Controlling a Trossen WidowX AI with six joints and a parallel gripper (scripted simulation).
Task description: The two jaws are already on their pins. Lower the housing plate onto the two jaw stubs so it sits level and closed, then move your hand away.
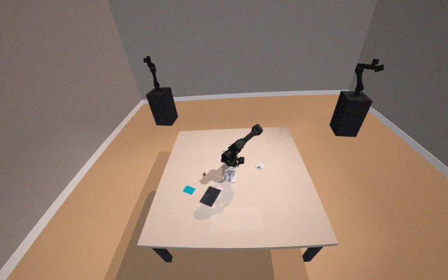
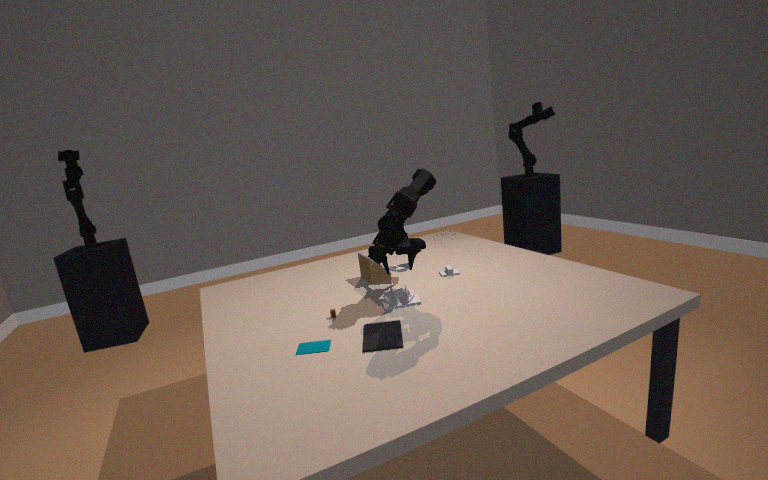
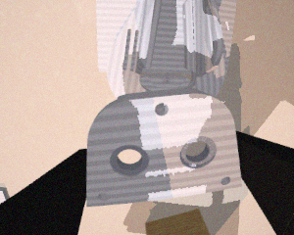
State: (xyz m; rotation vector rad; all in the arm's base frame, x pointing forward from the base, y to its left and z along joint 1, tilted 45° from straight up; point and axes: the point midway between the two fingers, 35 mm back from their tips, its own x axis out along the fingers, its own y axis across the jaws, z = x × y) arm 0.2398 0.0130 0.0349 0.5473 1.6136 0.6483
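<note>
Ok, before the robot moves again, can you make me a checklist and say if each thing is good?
1. Claw gripping the housing plate: ok.
2. Both big round holes in the plate uncovered: ok.
3. Plate lowered onto the white assembly: not ok, it's held up.
4. Holes lined up over the stubs: not ok.
5. Both jaws properly on their pins: cannot tell.

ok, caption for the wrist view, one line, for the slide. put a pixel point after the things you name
Hand (image 3: pixel 158 147) holding the plate (image 3: pixel 162 127) by its sides, two large holes showing, white assembly just beyond.
</note>
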